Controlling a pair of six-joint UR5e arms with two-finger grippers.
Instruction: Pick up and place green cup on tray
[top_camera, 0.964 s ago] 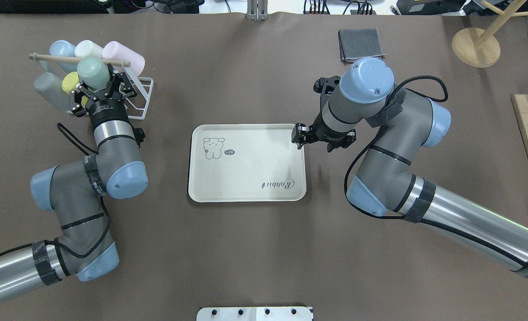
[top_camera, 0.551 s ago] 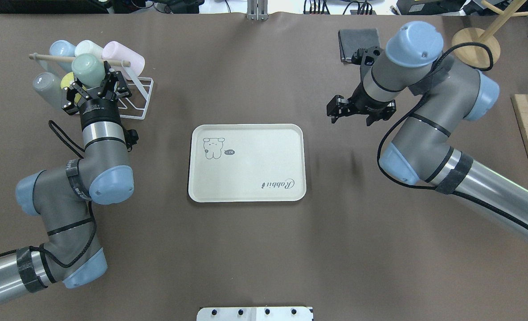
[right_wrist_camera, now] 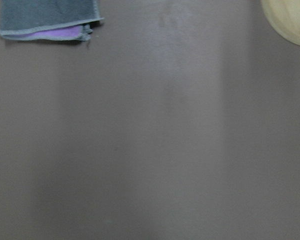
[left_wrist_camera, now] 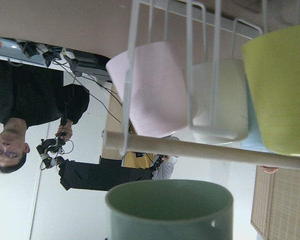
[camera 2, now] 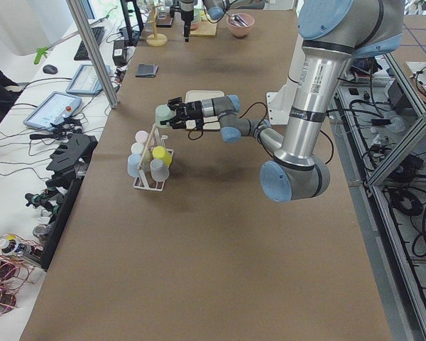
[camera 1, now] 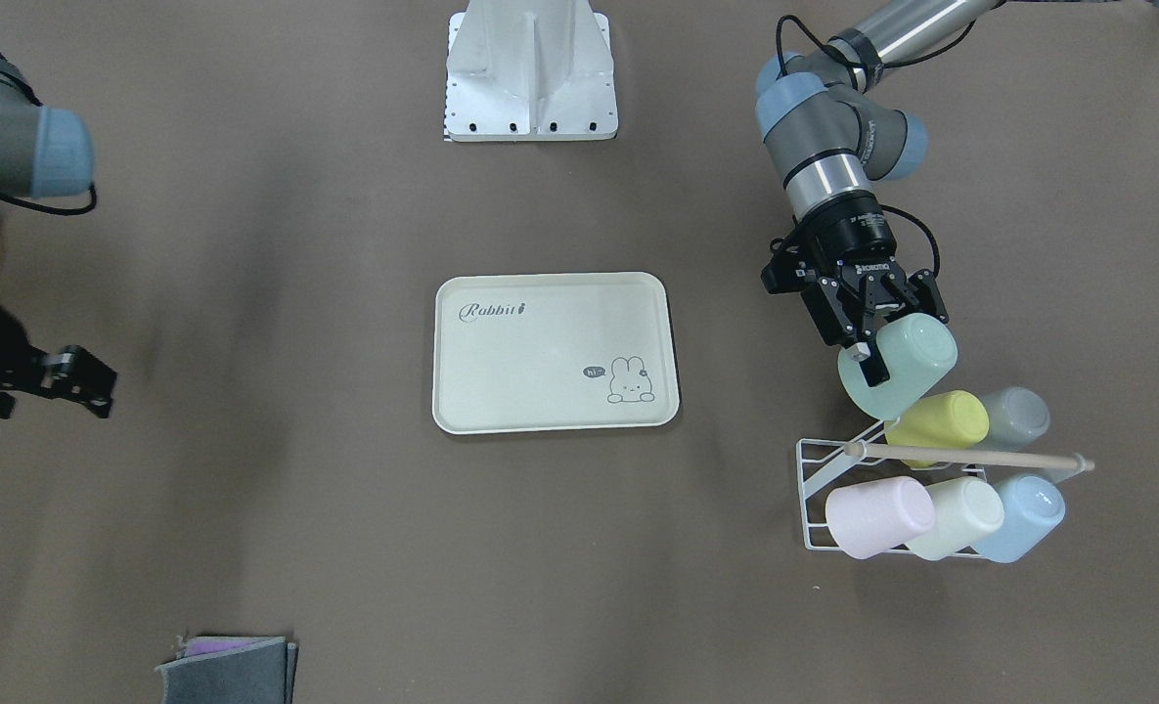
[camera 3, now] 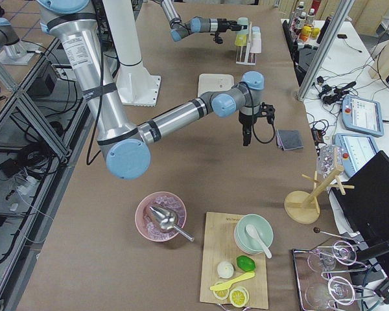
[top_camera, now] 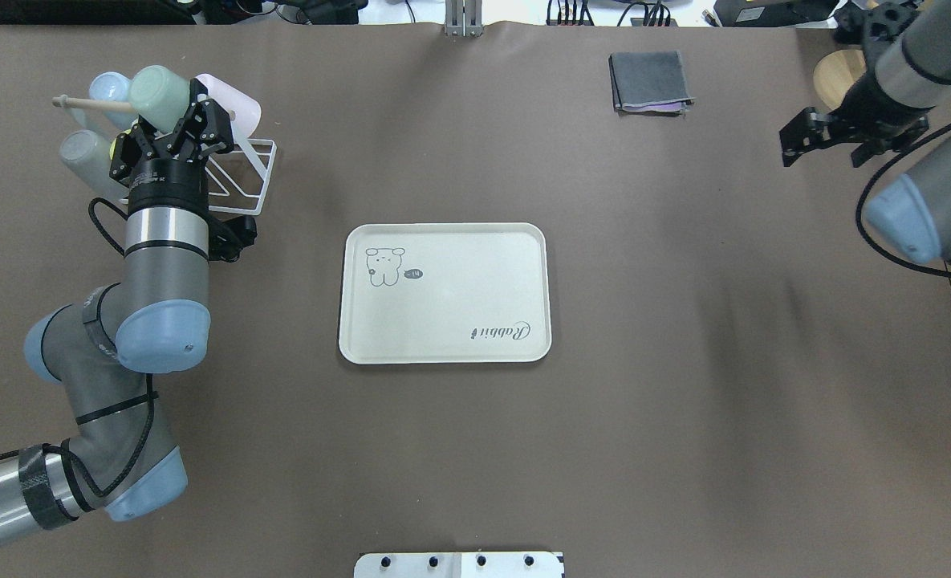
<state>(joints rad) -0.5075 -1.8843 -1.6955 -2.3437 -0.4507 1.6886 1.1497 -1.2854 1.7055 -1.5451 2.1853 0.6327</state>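
The pale green cup (top_camera: pixel 152 85) lies tilted, lifted above the white wire rack (top_camera: pixel 244 178). My left gripper (top_camera: pixel 168 120) is shut on the cup's rim end. The front view shows the cup (camera 1: pixel 907 364) in the left gripper (camera 1: pixel 872 344), just above a yellow-green cup (camera 1: pixel 941 418). The left wrist view shows the cup's body (left_wrist_camera: pixel 170 210) at the bottom. The cream tray (top_camera: pixel 459 281) with bunny drawing and "Rabbit" script sits at table centre with nothing on it. My right gripper (top_camera: pixel 794 138) is open, holds nothing, and is far right of the tray.
The rack holds pink (camera 1: pixel 877 516), cream (camera 1: pixel 965 510), light blue (camera 1: pixel 1027 513) and grey (camera 1: pixel 1019 416) cups under a wooden dowel (camera 1: pixel 970 457). A folded grey cloth (top_camera: pixel 650 80) lies at the back, right of centre. A round wooden stand base (top_camera: pixel 832 74) is near my right gripper.
My left gripper has lifted the green cup up and away from the rack's other cups. My right arm has swung from the tray's right edge out to the table's far right.
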